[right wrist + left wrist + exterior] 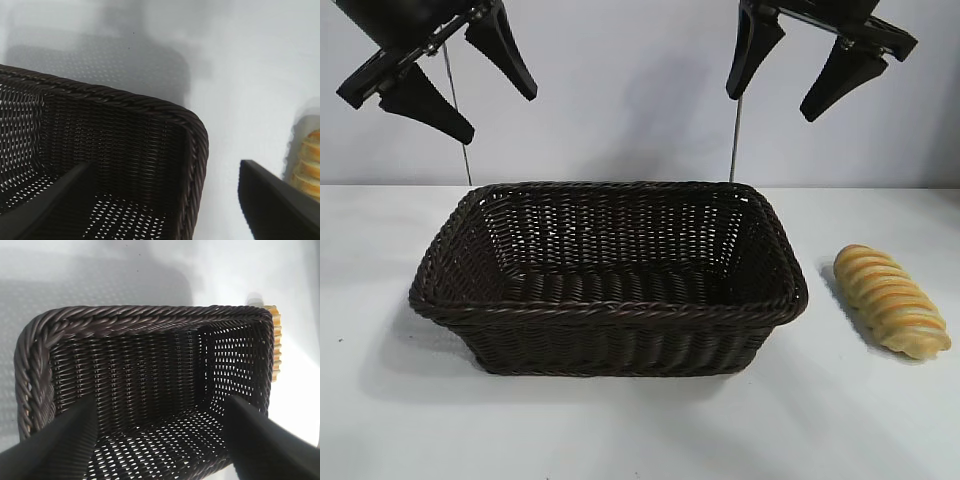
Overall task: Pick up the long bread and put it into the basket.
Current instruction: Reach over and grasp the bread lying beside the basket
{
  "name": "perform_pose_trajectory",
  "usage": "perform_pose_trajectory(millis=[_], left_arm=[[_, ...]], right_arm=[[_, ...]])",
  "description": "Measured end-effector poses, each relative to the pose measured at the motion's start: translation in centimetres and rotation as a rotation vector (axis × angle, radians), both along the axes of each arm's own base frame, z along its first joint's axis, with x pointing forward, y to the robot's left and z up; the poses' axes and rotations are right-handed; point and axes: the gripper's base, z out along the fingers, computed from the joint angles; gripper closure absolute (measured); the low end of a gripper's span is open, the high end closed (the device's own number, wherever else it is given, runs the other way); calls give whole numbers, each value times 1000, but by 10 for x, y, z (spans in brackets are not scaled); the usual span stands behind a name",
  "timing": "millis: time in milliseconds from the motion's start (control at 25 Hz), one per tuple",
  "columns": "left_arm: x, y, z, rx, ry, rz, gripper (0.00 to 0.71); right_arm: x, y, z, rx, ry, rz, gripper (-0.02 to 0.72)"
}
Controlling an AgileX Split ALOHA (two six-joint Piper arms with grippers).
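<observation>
White tabletop (620, 430) runs back to a pale wall. On it, to the right of the basket (610, 310) and apart from it, lies the long bread (891, 300), its long axis slanting from the back toward the front right. It is a glossy golden loaf with orange-brown crosswise ridges. The basket is dark brown woven wicker, rectangular, with sloping sides and a braided rim. Both black grippers hang high with fingers spread, holding nothing: left gripper (455, 75) above the basket's left end, right gripper (790, 75) above its right end.
</observation>
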Motion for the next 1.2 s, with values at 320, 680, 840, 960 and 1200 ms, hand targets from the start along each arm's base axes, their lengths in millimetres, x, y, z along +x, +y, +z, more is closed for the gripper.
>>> perform_pose_trajectory(millis=[320,680,840,960,1200], left_arm=[[0,0,0,0,-2,2,196],[1,0,0,-1,-6,5,196],[2,0,0,-2,-14,11,196],[2,0,0,-2,-14,11,196],[2,0,0,-2,-14,11,196]], right_arm=[[5,-40,0,-41,2,-117,134],[-6,-45,-37,-103,128,-112,134],[-16,-48,-59,-142,204,-104,134],[-20,-49,-73,-152,232,-101,134],[-18,-49,-100,-162,275,-95,134]])
